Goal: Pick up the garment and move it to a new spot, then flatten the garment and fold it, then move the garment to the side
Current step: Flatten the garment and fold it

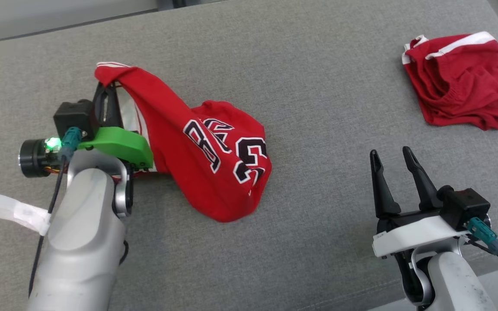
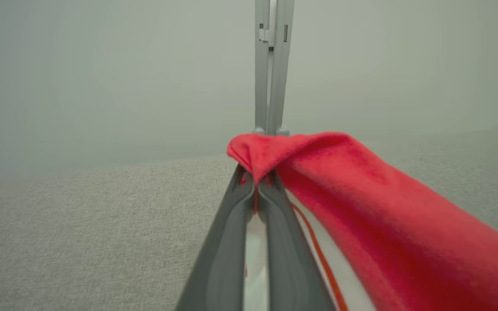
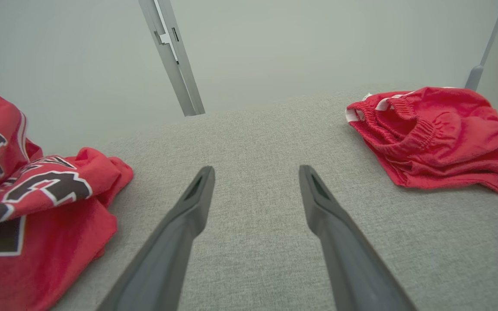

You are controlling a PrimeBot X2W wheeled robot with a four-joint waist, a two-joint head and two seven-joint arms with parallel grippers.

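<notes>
Head view shows the left tool (image 2: 255,190) clamped on one edge of the red numbered garment (image 1: 214,172), holding that end raised while the rest lies heaped on the grey desk (image 1: 318,108), and the right tool (image 1: 391,156) empty, fingers spread, with red shorts (image 1: 461,82) well apart at far right.

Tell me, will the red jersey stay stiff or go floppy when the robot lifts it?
Probably floppy: the jersey droops from the left hand pinching its edge, and the rest sags in a heap. It seems light, since one small pinch holds that end up. It likely won't roll; it lies slumped on the grey top.
</notes>
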